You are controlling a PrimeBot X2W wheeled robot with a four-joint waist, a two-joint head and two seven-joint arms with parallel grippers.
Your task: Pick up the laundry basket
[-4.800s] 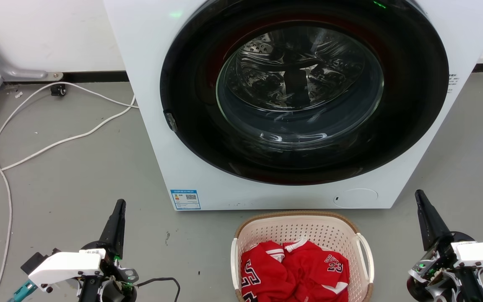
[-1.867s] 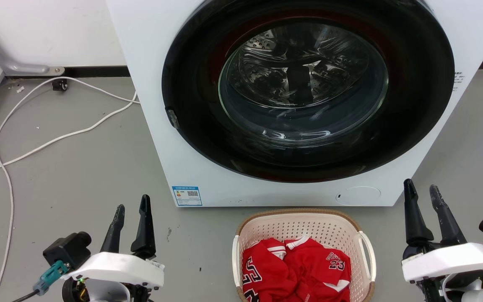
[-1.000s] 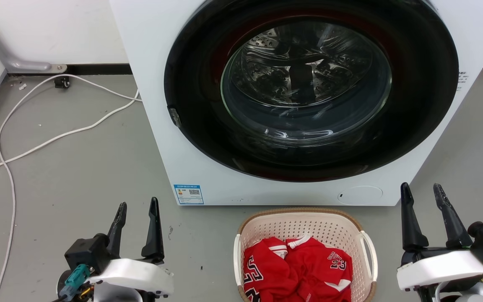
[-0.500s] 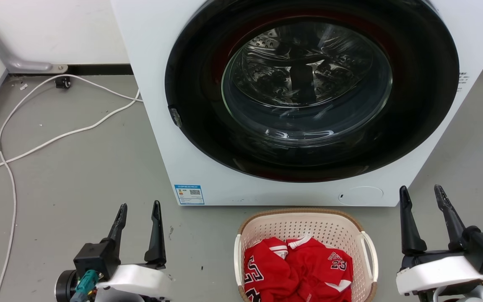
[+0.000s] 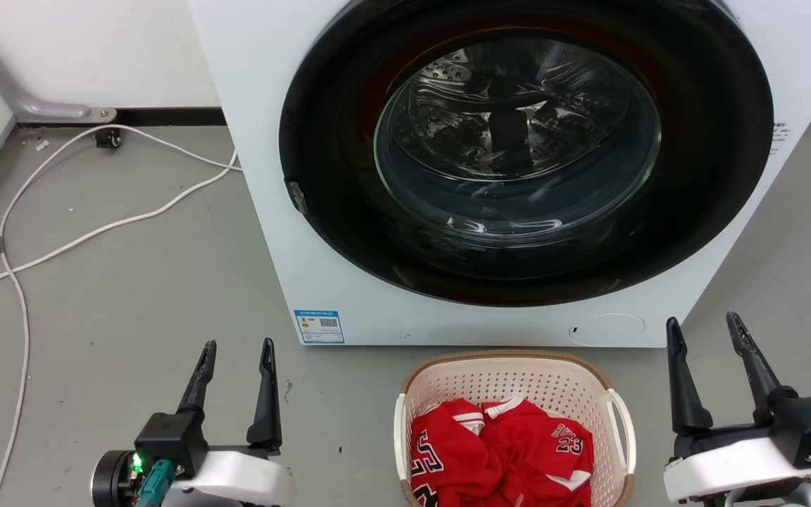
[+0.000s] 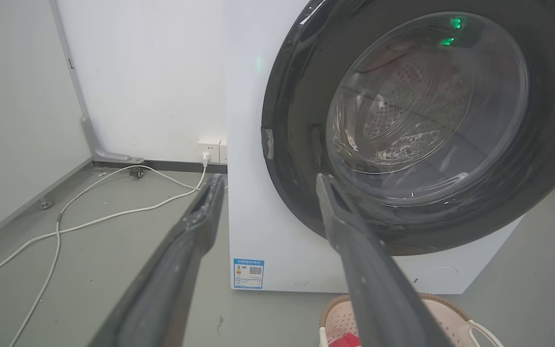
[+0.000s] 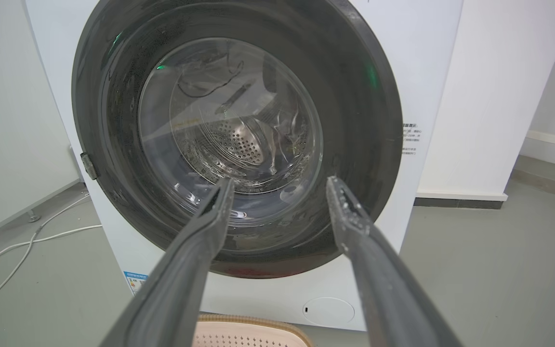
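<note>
The left pincer [image 5: 237, 344] stands moderately open, its two dark fingers parted with a clear gap between them, holding nothing and touching nothing. It hangs over the grey floor [image 5: 131, 303], to the left of the laundry basket [image 5: 511, 384] and well apart from it. The right pincer [image 5: 701, 320] is parted to about the same width, also empty, and sits to the right of the basket, near it but not touching its handle. In both wrist views the fingers point toward the washing machine [image 5: 272, 211], with its dark round door [image 5: 518, 155] showing in the gap between them. The basket sits on the floor between the two pincers, just in front of the machine's white front panel and at the near edge of the head view. It is cream plastic with rows of small holes, rounded at the corners, and has a brown woven-look rim. A white loop handle [image 5: 398, 429] shows on its left side and another [image 5: 624, 429] on its right. Crumpled red clothing [image 5: 500, 451] with white trim and the number 23 lies inside it. White cables [image 5: 96, 232] run across the floor at the far left.
</note>
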